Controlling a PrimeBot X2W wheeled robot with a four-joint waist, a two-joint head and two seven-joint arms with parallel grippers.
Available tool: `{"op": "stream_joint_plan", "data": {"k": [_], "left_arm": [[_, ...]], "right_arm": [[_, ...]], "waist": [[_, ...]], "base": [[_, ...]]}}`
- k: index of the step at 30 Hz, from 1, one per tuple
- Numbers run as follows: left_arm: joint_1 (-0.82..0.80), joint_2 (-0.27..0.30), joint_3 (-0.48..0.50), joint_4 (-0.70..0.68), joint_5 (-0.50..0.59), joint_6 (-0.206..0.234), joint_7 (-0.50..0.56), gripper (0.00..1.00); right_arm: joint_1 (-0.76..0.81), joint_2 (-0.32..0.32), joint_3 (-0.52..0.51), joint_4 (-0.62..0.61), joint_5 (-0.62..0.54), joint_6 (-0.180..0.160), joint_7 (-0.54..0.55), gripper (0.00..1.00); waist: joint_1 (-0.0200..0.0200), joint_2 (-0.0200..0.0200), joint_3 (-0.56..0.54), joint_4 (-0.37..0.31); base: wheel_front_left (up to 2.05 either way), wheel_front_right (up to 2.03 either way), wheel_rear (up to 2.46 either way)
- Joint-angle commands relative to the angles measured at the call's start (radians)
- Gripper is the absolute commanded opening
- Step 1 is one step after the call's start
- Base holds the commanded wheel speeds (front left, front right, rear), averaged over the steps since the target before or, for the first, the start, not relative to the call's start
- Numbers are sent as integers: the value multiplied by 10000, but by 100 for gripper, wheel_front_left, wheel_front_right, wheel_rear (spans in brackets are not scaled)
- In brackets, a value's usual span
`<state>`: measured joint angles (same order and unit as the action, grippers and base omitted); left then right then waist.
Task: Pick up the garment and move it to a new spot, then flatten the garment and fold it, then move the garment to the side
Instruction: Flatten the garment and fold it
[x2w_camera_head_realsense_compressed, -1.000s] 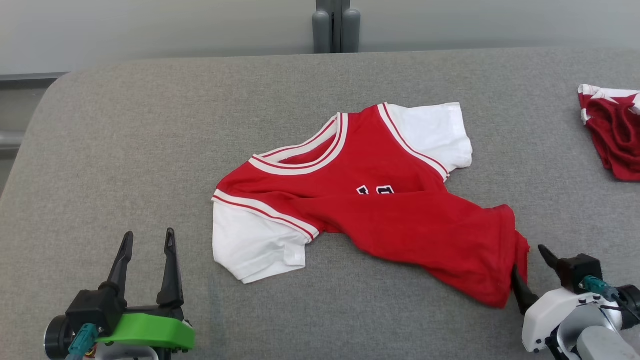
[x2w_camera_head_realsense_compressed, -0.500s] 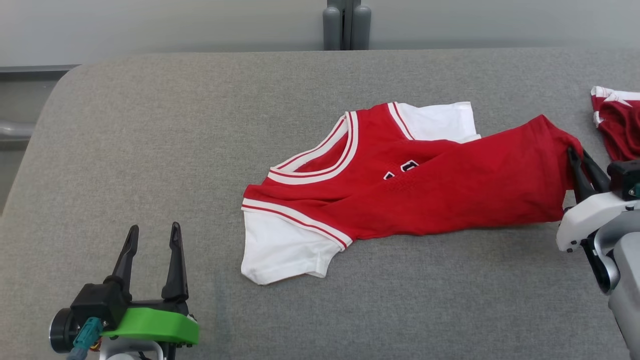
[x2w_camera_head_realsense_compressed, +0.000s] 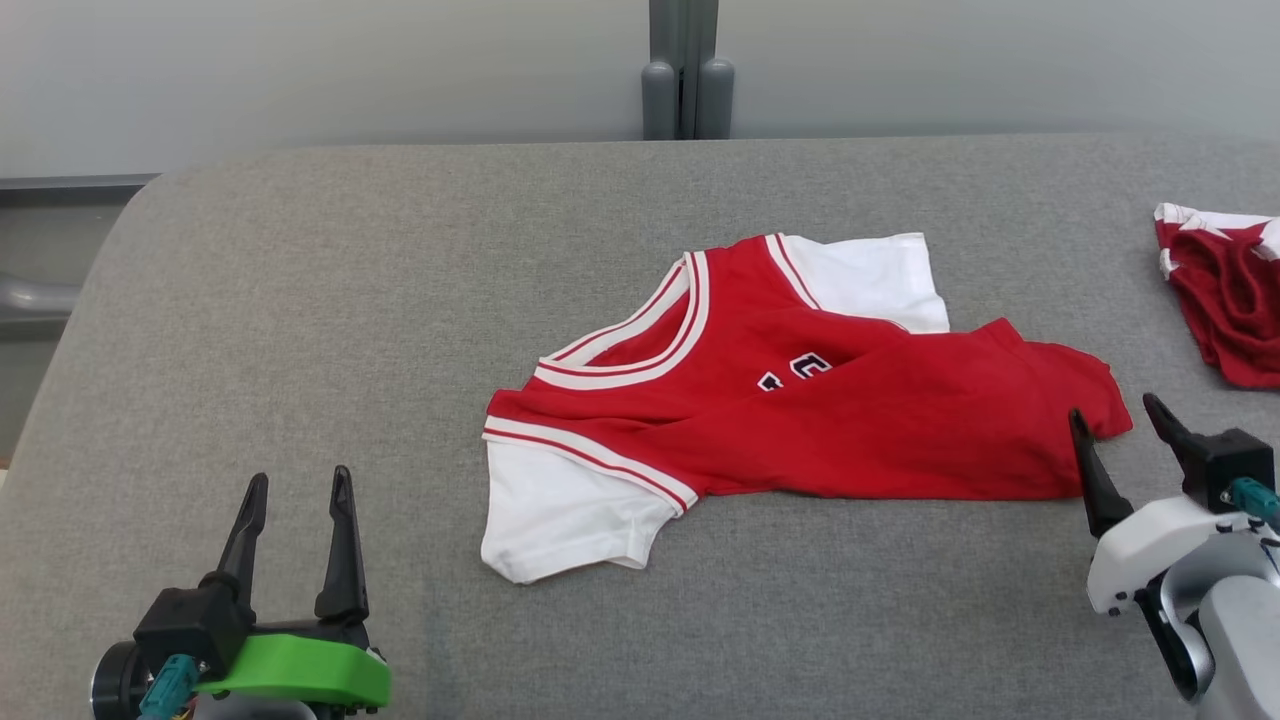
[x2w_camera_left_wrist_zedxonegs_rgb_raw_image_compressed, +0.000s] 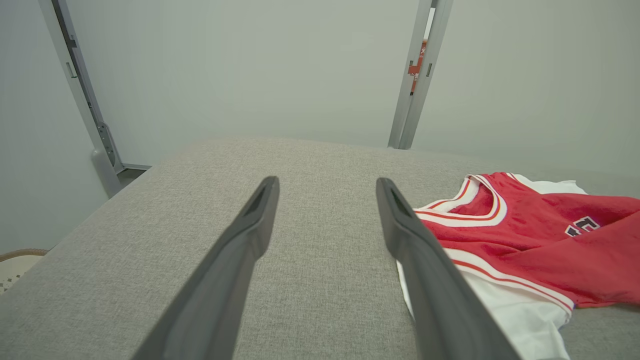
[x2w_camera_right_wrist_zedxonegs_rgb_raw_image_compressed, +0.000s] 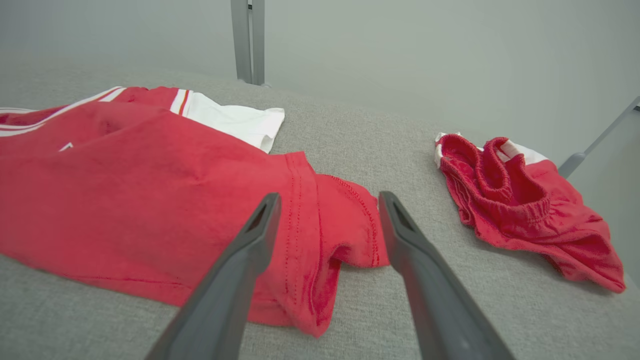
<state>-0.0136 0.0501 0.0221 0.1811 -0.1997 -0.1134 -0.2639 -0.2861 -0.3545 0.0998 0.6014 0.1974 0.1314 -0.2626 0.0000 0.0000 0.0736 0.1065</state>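
The garment (x2w_camera_head_realsense_compressed: 800, 410) is a red jersey with white sleeves and striped trim, lying crumpled across the middle of the grey padded table (x2w_camera_head_realsense_compressed: 400, 300); its lower part is folded over to the right. My right gripper (x2w_camera_head_realsense_compressed: 1115, 418) stands open just off the hem corner, holding nothing; in the right wrist view the rumpled hem (x2w_camera_right_wrist_zedxonegs_rgb_raw_image_compressed: 330, 225) lies between and below the fingers of the right gripper (x2w_camera_right_wrist_zedxonegs_rgb_raw_image_compressed: 327, 207). My left gripper (x2w_camera_head_realsense_compressed: 295, 485) is open at the lower left, well clear of the white sleeve (x2w_camera_left_wrist_zedxonegs_rgb_raw_image_compressed: 510, 310). In the left wrist view the left gripper (x2w_camera_left_wrist_zedxonegs_rgb_raw_image_compressed: 325, 187) has bare table between its fingers.
A second red piece, shorts (x2w_camera_head_realsense_compressed: 1225, 295) with a gathered waistband (x2w_camera_right_wrist_zedxonegs_rgb_raw_image_compressed: 510, 192), lies bunched at the table's right edge. A grey post (x2w_camera_head_realsense_compressed: 685, 70) rises behind the far edge against a pale wall. The table's rounded left corner (x2w_camera_head_realsense_compressed: 130, 210) drops off to the floor.
My right gripper was shut on the hem half a second ago, lifted to the right; now it has let go and drawn back, and the hem has dropped onto the table. The head camera shifted.
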Motion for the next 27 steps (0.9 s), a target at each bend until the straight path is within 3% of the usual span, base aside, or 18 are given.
{"op": "stream_joint_plan", "data": {"k": [1,14,15,16,17,18,23,27], "left_arm": [[104,12,45,-44,34,33,-1,100],[-228,13,-65,-98,61,-39,-1,100],[-237,13,-56,-93,65,-40,-1,100],[-252,13,-48,-86,72,-43,-1,100],[-269,13,-38,-85,83,-47,-1,100],[-276,13,-27,-86,89,-46,-1,100],[-218,13,75,-53,107,-46,-1,100],[-86,11,77,-4,64,-10,-1,100]], "right_arm": [[261,-19,-10,-130,81,-14,-26,100],[216,-72,784,570,869,-14,-27,100],[190,-64,827,639,934,-14,-26,93],[160,-45,883,705,1000,-14,-26,43],[106,-30,974,747,1052,-14,-28,7],[74,-32,1026,776,1091,-14,-28,0],[237,-15,1079,428,1200,-14,-26,0],[917,23,862,-560,1124,-14,-26,0]], "waist": [[0,0,-52,-88],[0,0,379,23],[0,0,400,45],[0,0,422,66],[0,0,447,90],[0,0,461,107],[0,0,448,82],[0,0,319,-65]], "base": [[0,0,0],[0,0,0],[0,0,0],[0,0,0],[0,0,0],[0,0,0],[0,0,0],[0,0,0]]}}
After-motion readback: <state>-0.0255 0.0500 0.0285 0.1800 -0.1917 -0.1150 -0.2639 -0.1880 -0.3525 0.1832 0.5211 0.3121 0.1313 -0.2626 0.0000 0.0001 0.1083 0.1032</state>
